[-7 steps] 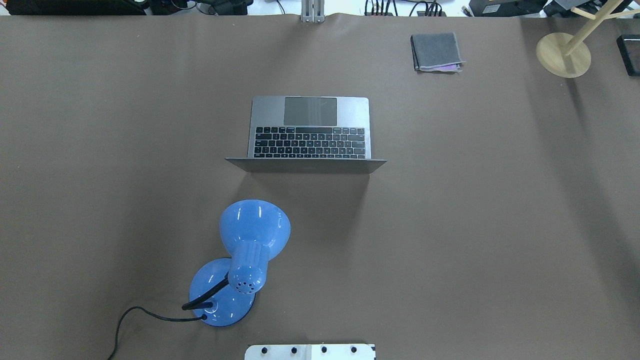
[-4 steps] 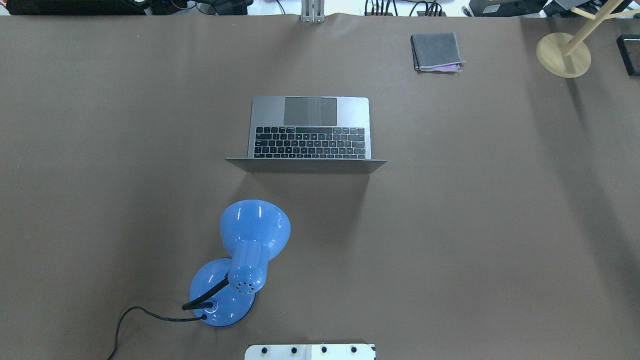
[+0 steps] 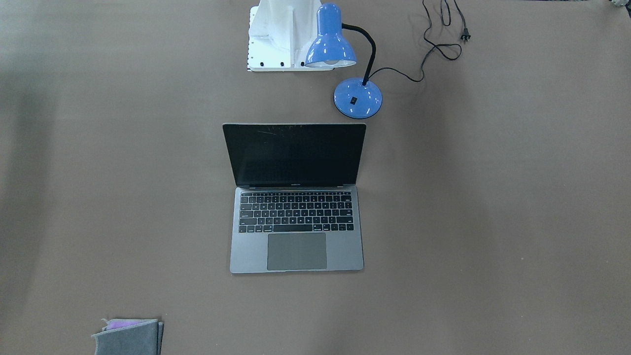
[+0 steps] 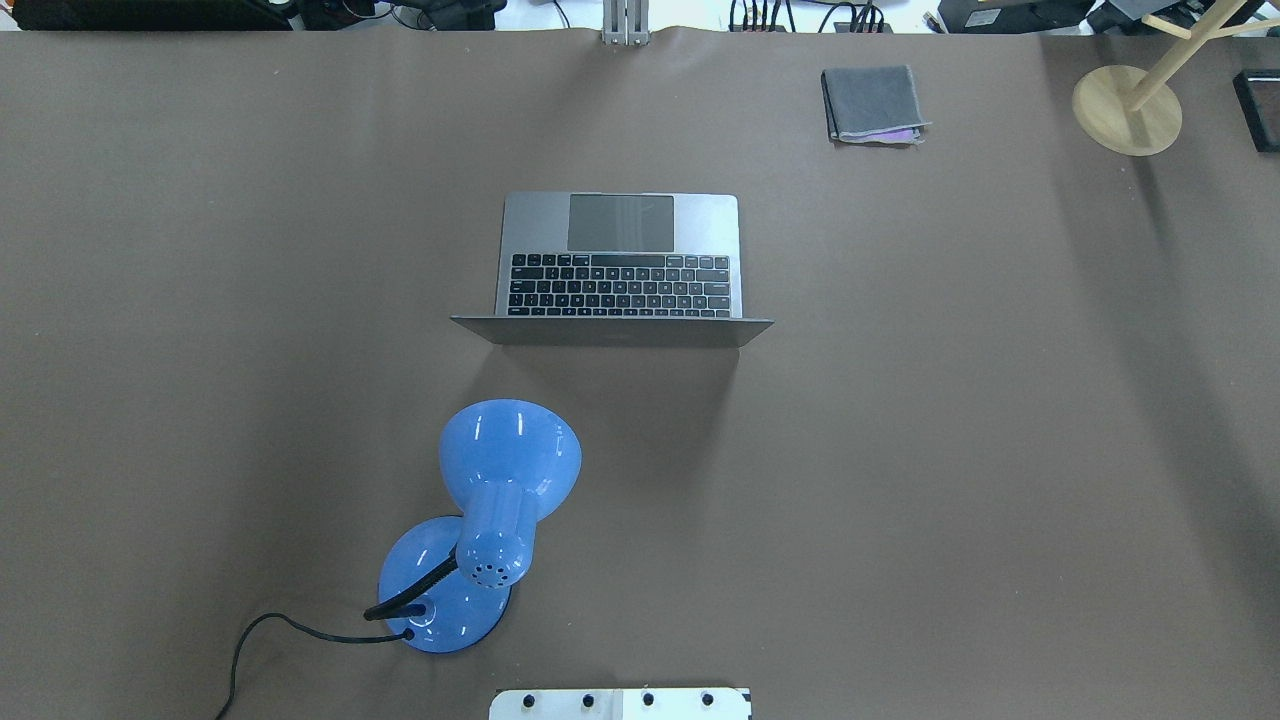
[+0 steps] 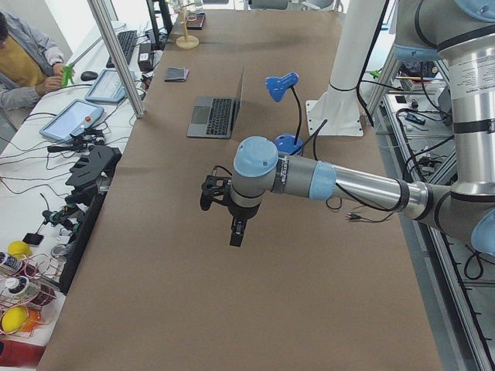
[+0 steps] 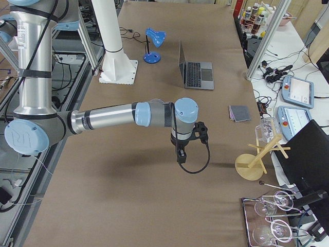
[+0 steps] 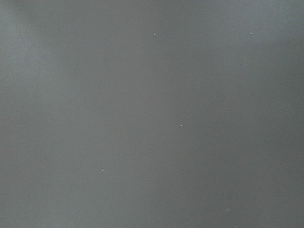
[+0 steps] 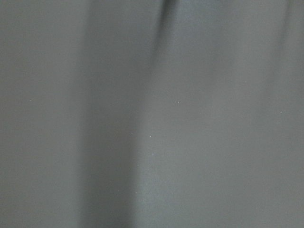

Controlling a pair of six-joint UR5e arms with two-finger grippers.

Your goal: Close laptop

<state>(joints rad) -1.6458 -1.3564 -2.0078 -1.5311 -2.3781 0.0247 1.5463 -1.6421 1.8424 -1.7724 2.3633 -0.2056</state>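
**tinker_77:** So how should the robot go about shutting this? Nothing's on the lid yet.

**bolt_head:** Working outward from the base: the blue desk lamp (image 4: 505,480) sits closest, on the robot's left. If the left arm goes in, it would want to pass over or around the shade. Just past that is the laptop (image 4: 620,260), mid-tabletop (image 4: 950,450), open with the lid roughly upright and its back facing the robot. Best bet is probably a fingertip on the lid's top edge near the middle, pushing away from the robot and down toward the trackpad. It should slow at the end so the lid doesn't slam. An off-centre push could spin the whole machine. The folded grey cloth (image 4: 873,103) on the far side is well out of the way.

**tinker_77:** And the arms?

**bolt_head:** Both are well apart from the laptop. The left arm reaches out level over its end of the tabletop, with the wrist bent so the left end effector (image 5: 237,234) points straight down above bare surface. The right end effector (image 6: 180,154) mirrors that at the other end. Only the side cameras catch them, so there's no telling how far open either one is, and nothing shows in them. The wrist cams show just plain tabletop.
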